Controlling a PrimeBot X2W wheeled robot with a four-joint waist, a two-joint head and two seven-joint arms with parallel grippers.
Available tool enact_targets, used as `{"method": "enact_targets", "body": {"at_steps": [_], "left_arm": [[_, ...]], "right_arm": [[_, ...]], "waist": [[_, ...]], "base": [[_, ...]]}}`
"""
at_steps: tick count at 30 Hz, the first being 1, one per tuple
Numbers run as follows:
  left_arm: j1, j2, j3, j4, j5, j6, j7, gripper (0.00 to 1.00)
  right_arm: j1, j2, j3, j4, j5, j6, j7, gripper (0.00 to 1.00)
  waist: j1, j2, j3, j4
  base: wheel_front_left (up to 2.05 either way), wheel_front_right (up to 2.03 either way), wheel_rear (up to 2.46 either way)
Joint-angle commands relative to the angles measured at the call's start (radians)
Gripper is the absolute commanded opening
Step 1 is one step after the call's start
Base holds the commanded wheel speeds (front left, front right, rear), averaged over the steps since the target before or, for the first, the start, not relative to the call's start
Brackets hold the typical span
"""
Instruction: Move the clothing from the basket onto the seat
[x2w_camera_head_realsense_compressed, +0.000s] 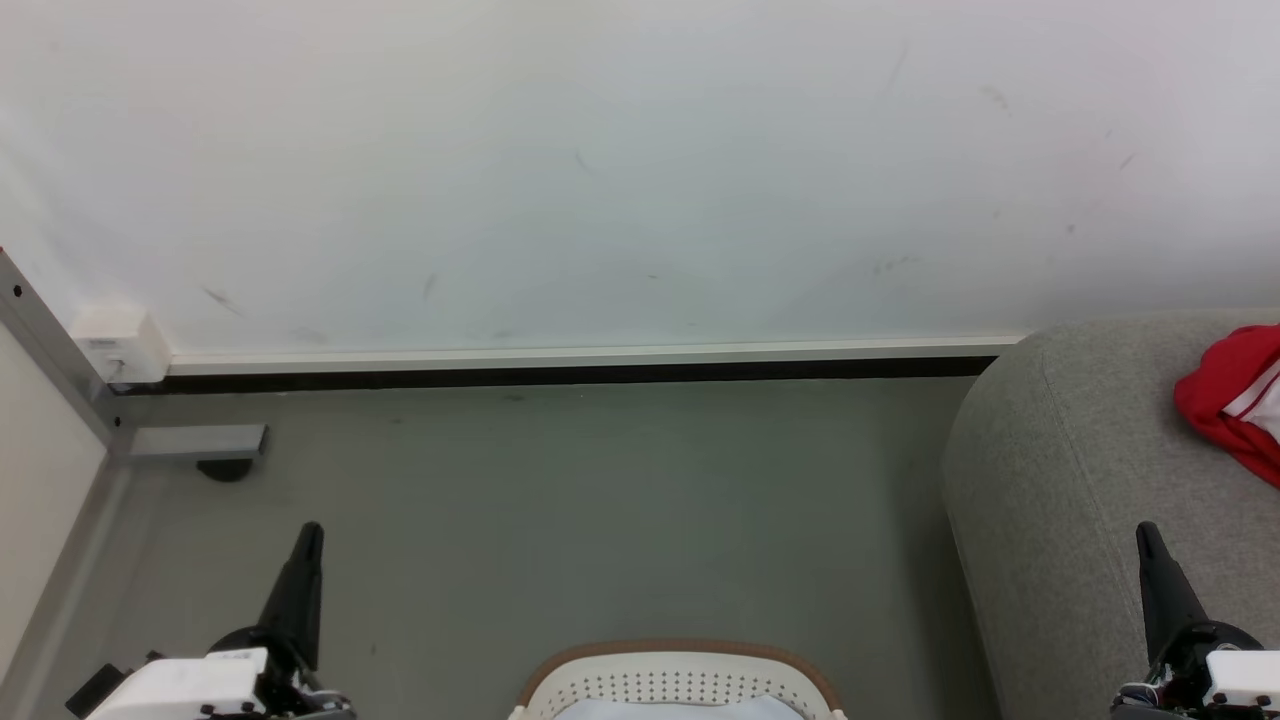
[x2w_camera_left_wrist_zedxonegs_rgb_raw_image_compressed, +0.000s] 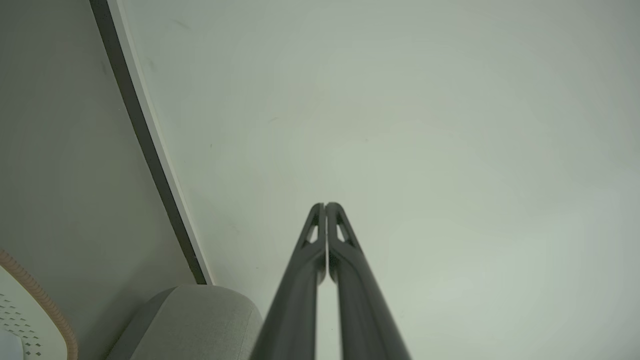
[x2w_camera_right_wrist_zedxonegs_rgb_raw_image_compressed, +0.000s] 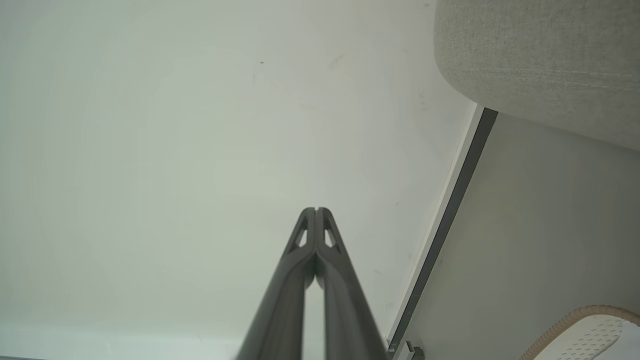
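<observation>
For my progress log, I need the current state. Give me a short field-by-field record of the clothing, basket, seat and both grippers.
clothing: red, lying on the seat at the head view's right edge, partly cut off
seat: grey sofa, right of the basket
basket: on the floor, low centre; no red in the sliver of its inside that shows
left gripper: jaws shut, empty
right gripper: jaws shut, empty

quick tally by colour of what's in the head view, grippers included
red: 1, the clothing, lying on the seat
white: 1, the basket, with a brown rim
grey: 1, the seat
dark: 2, the left gripper and the right gripper, both shut
total: 5
</observation>
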Motion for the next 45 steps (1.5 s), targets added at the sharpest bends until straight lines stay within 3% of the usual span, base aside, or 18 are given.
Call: {"method": "enact_targets", "body": {"at_steps": [1,45], "left_arm": [[-0.008,0.002,0.003,-0.003,-0.012,-0.001,0.004,0.00],[-0.008,0.002,0.003,-0.003,-0.012,-0.001,0.004,0.00]], "right_arm": [[-0.011,-0.006,0.002,-0.003,0.004,-0.002,-0.003,0.00],[-0.009,-0.017,0.014,-0.004,0.018,-0.002,-0.013,0.00]], "waist": [[0.0000,0.0000,0.000,0.000],[0.0000,0.0000,0.000,0.000]], "base": [[0.00,0.00,0.00],[0.00,0.00,0.00]]}}
